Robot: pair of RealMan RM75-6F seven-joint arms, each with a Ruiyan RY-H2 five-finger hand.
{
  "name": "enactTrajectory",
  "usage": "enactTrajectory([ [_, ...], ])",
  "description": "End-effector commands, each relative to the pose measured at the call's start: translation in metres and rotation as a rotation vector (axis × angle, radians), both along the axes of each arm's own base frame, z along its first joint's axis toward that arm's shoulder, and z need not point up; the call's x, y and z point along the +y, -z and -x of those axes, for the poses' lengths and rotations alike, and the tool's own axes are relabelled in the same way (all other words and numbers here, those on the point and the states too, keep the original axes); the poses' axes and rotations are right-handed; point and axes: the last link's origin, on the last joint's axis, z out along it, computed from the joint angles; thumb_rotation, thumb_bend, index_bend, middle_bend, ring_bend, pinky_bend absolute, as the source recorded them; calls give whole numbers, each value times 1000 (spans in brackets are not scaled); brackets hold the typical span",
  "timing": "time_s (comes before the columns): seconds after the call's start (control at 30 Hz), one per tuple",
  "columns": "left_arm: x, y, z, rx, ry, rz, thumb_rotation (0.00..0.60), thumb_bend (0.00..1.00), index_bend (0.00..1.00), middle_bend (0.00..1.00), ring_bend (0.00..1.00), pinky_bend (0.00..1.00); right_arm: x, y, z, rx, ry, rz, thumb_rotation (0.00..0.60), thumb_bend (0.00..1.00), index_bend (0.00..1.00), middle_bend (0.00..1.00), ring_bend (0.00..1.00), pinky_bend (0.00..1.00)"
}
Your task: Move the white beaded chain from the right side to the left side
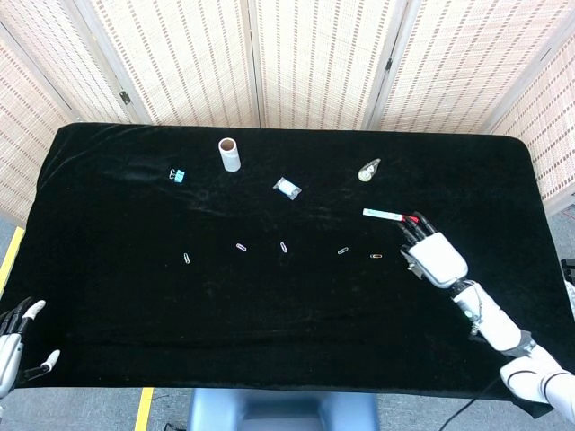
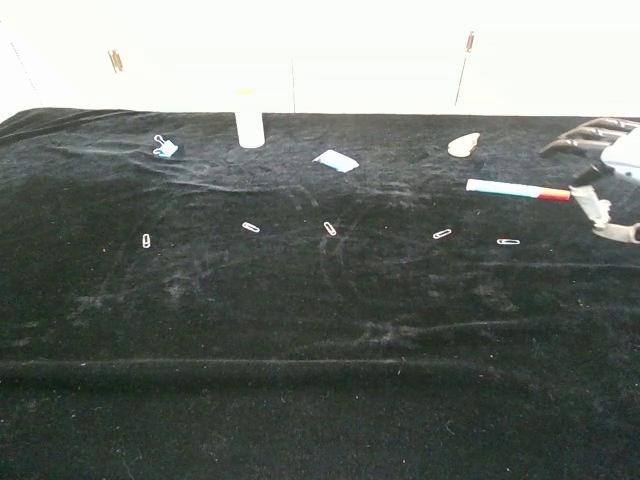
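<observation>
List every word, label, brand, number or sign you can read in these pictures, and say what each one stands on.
No text can be read in either view.
Marker pen: any print on its white barrel is too small to read.
Small packet: marks, if any, are blurred.
White cylinder: plain, nothing readable.
Blue binder clip: too small to tell.

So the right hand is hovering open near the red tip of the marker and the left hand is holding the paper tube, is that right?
Not quite. The left hand holds nothing; the head view shows it open at the table's near-left edge, far from the paper tube. The right hand is open near the marker.
</observation>
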Motion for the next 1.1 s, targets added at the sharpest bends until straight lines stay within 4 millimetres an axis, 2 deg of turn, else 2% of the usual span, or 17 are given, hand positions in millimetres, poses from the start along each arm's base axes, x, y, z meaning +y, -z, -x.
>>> enactTrajectory([
  [0.03,-1,-1,0,-2,0,-5,600,345,0,14,87,98,-6,11,-14,-70,30,-37,600,449,804,136,56,0],
  [0.27,-2,-2,1,-9,0,-7,600,345,0,14,87,98,-13,45,-33,-140,59,-113,600,454,804,141,58,0],
  [0.5,-4,-4,1,-13,-1,-11,600,345,0,14,88,98,-20,63,-43,-163,65,-145,600,454,804,143,60,0],
  [0.77,-6,-6,3,-19,-8,-21,600,345,0,14,88,98,-21,65,-48,-180,50,-144,600,454,804,143,60,0],
  [1.0,-8,-7,4,-24,-11,-24,600,345,0,14,88,98,-15,48,-69,-269,-25,-123,600,455,804,143,59,0],
  [1.1,-8,-7,3,-24,-5,-22,600,345,0,14,88,98,-15,51,-80,-275,-35,-142,600,454,804,144,61,0],
])
